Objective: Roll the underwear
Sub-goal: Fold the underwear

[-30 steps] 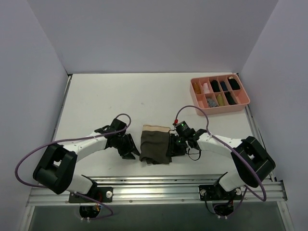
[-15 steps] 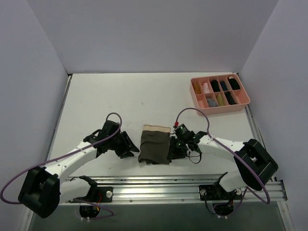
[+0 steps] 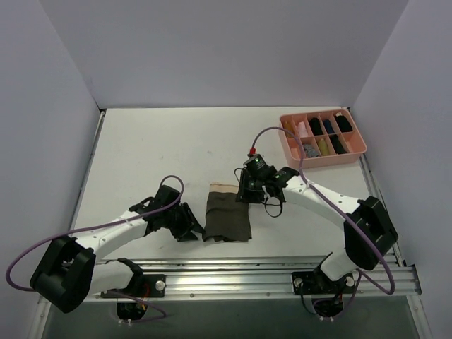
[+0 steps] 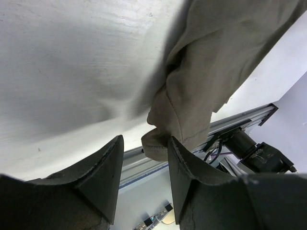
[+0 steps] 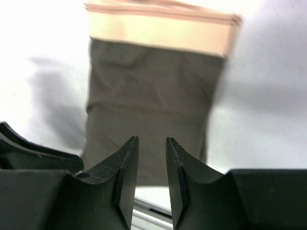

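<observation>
Left gripper (image 3: 189, 224), parted and empty, sits at the lower-left corner of the underwear (image 3: 227, 217), whose length runs up-frame toward the narrowly parted right gripper (image 3: 245, 192).

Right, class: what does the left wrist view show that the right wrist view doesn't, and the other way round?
Left wrist only: the left fingers, apart, with a bunched cloth corner showing in the gap. Right wrist only: the light tan waistband strip at the garment's far end, and the right fingers, slightly apart with nothing between them. Both: the silver metal rail at the table edge, and the dark olive-brown cloth underwear lying on the white table.
</observation>
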